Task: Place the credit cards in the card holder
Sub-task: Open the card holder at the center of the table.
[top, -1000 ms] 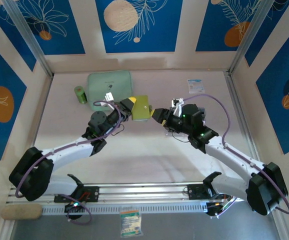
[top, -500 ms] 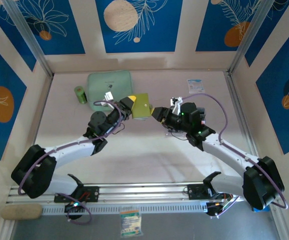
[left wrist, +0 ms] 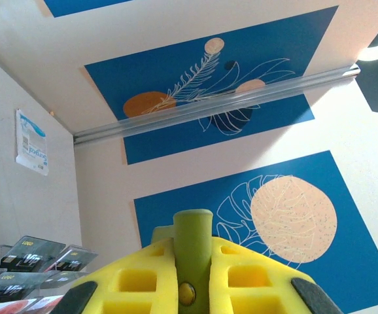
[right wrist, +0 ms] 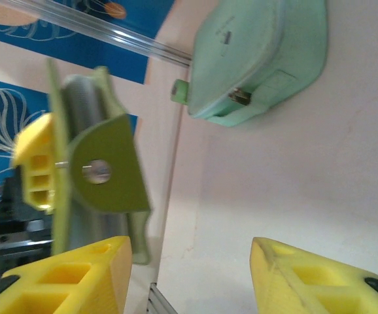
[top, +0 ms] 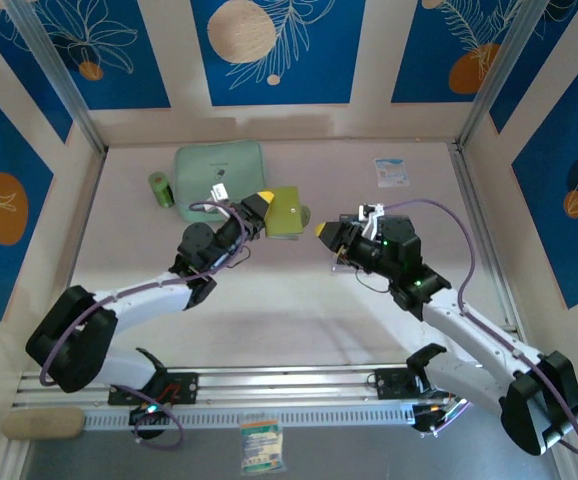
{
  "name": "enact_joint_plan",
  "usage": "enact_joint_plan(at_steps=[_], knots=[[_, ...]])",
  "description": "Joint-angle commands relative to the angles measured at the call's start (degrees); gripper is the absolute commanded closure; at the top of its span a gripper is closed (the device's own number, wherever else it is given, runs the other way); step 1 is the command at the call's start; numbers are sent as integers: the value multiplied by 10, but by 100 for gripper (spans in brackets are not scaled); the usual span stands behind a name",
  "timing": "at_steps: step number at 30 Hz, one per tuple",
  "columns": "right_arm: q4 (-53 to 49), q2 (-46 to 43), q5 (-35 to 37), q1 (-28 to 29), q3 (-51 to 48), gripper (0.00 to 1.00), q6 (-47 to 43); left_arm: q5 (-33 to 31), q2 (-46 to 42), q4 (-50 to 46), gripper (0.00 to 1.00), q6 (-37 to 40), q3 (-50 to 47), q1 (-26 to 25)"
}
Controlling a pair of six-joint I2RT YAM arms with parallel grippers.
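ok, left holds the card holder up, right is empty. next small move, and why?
Probably ease the right gripper in toward the snap flap of the card holder. Its jaws stand open and empty, clear of the holder, which the left gripper clamps off the table, flap facing it.

Both arms bend inward, wrists facing each other. The left gripper (top: pixel 266 212) is clamped on the card holder (top: pixel 287 209); the right gripper (top: pixel 326 231), just right of it, has its jaws apart.
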Motion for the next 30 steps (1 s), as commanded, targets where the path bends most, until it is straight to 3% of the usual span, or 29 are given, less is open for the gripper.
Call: enact_joint_plan(at_steps=[1,10,20,30], knots=[[-16,-16,2,6,14,47,-8,11,7,44,100,-11,13,0],[-22,60,5,24,90,41,-37,14,12,47,100,-12,15,-1],[16,89,17,6,60,52,-25,14,6,45,100,-11,16,0],[59,113,-31,-3,50,55,-14,14,16,62,100,-20,23,-4]])
